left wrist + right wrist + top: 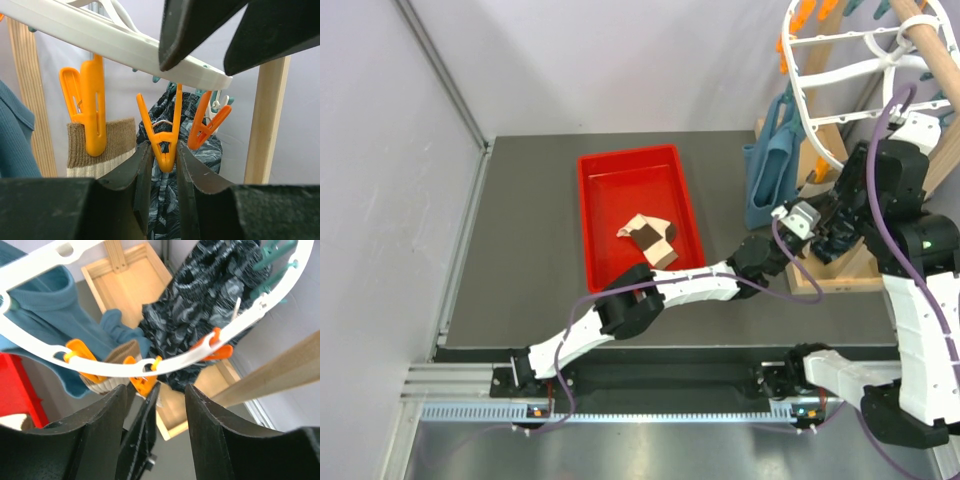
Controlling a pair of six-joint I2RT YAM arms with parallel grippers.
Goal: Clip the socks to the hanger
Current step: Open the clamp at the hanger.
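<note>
Left wrist view: my left end effector grips a smooth V-shaped orange peg beside a ribbed sock cuff; my right end effector stands open.

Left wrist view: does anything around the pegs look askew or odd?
Yes. The rightmost orange peg hangs tilted sideways, unlike the middle peg beside it. Also, the left hand pinches that middle peg at its lower tip, not its upper handles.
</note>
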